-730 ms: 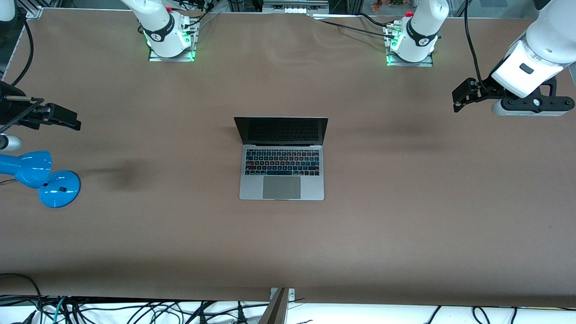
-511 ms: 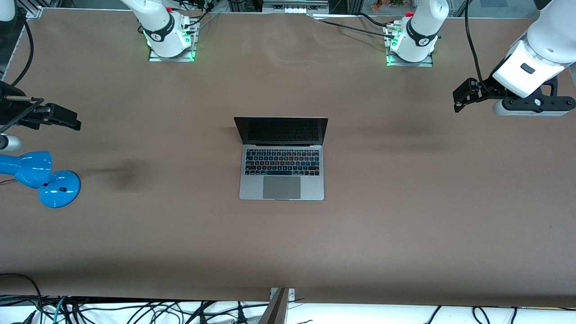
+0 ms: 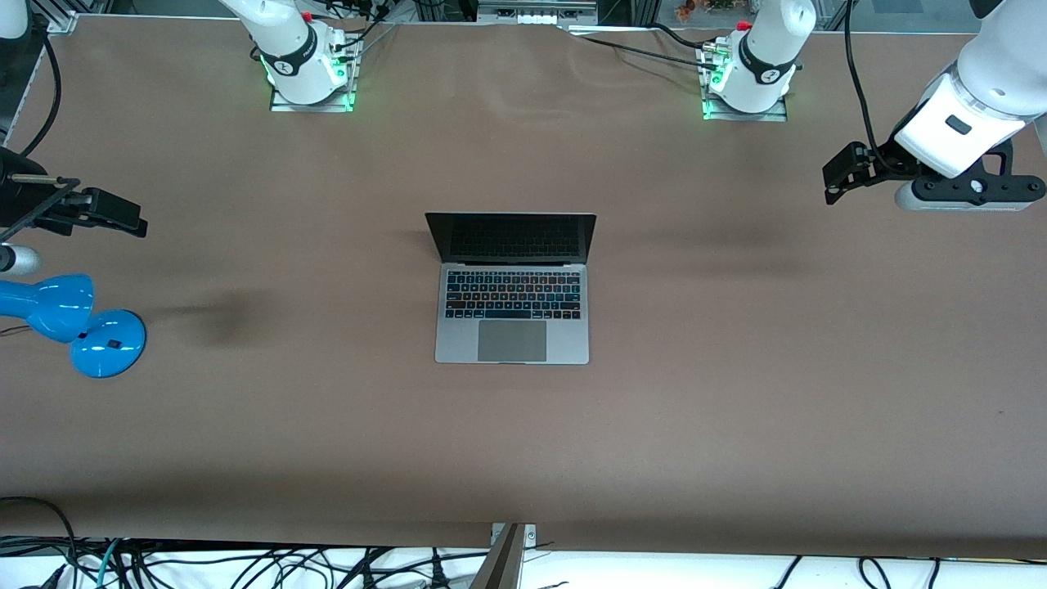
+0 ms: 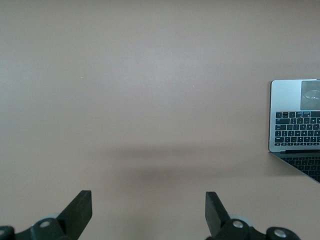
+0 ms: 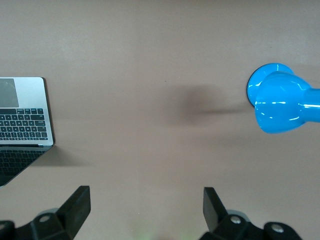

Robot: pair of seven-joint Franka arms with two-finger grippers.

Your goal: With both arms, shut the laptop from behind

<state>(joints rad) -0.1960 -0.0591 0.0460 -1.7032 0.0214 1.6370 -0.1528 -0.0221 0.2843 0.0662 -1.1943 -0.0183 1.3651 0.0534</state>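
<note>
- Silver-grey aluminium marks the laptop (image 3: 511, 290), which lies in the middle of the brown surface (image 3: 736, 393), lid raised, dark screen facing the front camera.
- We judge the task barely begun: the lid stands open and neither arm touches it.
- The left claw (image 3: 842, 176) hangs over the left arm's end of the surface, well apart from the laptop; in the left wrist view its two fingers (image 4: 80, 212) stand spread wide with nothing between them, so it is released.
- The right claw (image 3: 114, 214) hangs over the right arm's end, likewise well apart from the laptop; the right wrist view shows its fingers (image 5: 77, 207) parted over bare surface, also released and empty.
- What is left, as we judge it: both arms must travel in to the hinge side of the laptop, meet the back of the lid, and press it down onto the keyboard.
- The laptop is thin and flat with rounded corners, a matte metal deck, black keys and a large smooth trackpad.
- The surface looks like a matte, paper-like brown sheet with faint creases near the bases.
- A glossy blue lamp (image 3: 69, 323) with a round base and bulbous head sits at the right arm's end, nearer to the front camera than the right claw's spot.
</note>
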